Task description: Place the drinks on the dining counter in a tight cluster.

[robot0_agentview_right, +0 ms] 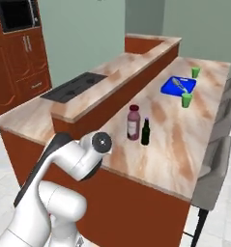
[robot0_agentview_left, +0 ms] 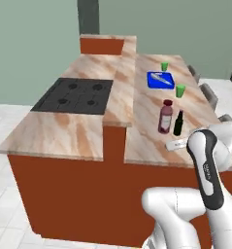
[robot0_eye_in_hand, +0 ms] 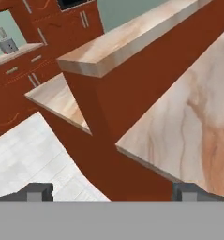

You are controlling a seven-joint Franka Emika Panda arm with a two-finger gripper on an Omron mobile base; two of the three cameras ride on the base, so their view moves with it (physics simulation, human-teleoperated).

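Counter: your dining counter point(robot0_agentview_right: 180, 144) carries the maroon bottle point(robot0_agentview_right: 133, 122) just beside the green bottle point(robot0_agentview_right: 145, 132).
Gripper: your gripper point(robot0_eye_in_hand: 111, 191) gapes wide, holding nothing.

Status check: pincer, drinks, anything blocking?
Pincer open, empty. Maroon bottle and green bottle upright, close together. No obstruction.

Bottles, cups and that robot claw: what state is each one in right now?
Maroon bottle: upright, capped.
Dark green bottle: upright beside it.
Green cups: upright.
Blue tray: flat, something grey on it.
Gripper: open, holding nothing.
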